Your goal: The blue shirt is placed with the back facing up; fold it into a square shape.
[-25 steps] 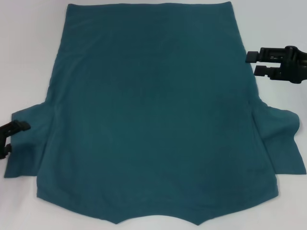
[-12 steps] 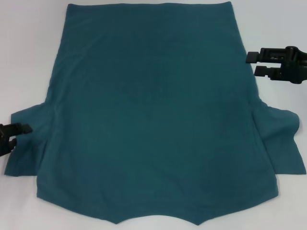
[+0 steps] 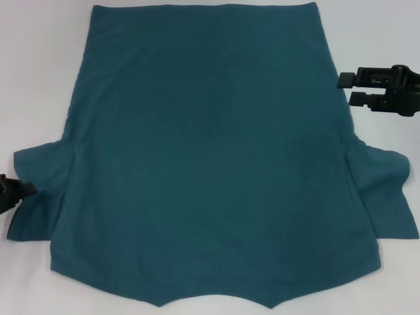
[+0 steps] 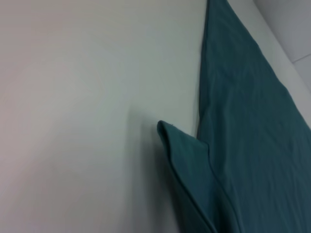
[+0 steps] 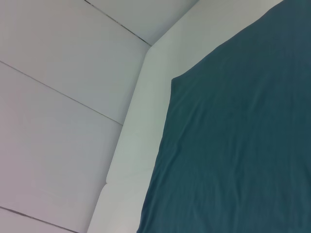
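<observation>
Shirt [image 3: 210, 157] flat; left pincer [image 3: 14, 194] at sleeve edge; right pincer [image 3: 351, 88] beside

No text, label, brand, number or sign can be read in any view. The blue shirt [image 3: 210, 157] shows only its plain back, with no lettering visible on it. The white tabletop [image 3: 39, 79] bears no markings either.

Bright, even overhead light; soft shadows (darkest beside the sleeve [image 4: 187, 160]); wrist views slightly soft.
</observation>
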Motion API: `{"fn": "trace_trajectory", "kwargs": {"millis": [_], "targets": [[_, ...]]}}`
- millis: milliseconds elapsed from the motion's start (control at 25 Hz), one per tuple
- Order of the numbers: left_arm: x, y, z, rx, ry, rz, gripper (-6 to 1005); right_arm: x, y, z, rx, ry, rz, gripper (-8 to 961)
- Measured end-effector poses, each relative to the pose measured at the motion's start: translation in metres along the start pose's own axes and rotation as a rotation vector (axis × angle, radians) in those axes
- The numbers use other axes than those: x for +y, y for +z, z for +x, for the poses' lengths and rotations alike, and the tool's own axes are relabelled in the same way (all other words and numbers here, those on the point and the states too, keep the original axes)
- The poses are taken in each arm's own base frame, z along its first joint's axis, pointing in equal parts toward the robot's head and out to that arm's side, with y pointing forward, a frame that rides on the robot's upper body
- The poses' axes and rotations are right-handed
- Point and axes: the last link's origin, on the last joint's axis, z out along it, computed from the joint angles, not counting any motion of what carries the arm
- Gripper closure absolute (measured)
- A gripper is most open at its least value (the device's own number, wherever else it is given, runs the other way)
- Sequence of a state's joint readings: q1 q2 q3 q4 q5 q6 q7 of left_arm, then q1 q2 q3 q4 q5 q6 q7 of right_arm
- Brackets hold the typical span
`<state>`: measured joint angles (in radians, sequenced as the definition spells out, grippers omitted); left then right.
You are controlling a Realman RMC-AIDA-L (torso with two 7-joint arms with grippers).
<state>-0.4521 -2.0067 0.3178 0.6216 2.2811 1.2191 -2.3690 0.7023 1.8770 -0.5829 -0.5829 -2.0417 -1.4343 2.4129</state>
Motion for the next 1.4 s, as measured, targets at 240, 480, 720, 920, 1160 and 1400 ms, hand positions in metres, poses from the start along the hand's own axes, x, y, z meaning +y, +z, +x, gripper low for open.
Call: {"fn": "trace_trajectory", "kwargs": {"millis": [240, 480, 720, 920, 1160, 1400], "targets": [[0.002, -0.002, 0.005, -0.005, 0.067, 0.014, 909, -0.001, -0.001, 0.000, -0.001, 0.002, 0.002, 254], [0.022, -0.001, 0.020, -0.072, 0.294, 0.078, 998, -0.001, -0.001, 0.001, -0.001, 0.002, 0.003, 253], [0.036, -0.003, 0.037, -0.095, 0.421, 0.182, 996, -0.001, -0.001, 0.001, -0.001, 0.003, 0.003, 253], [0.038, -0.007, 0.049, -0.087, 0.473, 0.268, 990, -0.002, -0.002, 0.001, -0.001, 0.003, 0.003, 252], [0.044, -0.004, 0.061, -0.102, 0.541, 0.334, 983, -0.002, -0.001, 0.000, -0.005, 0.003, 0.006, 254], [0.054, -0.005, 0.076, -0.112, 0.596, 0.397, 977, -0.001, -0.001, -0.001, -0.007, 0.001, 0.008, 252]]}}
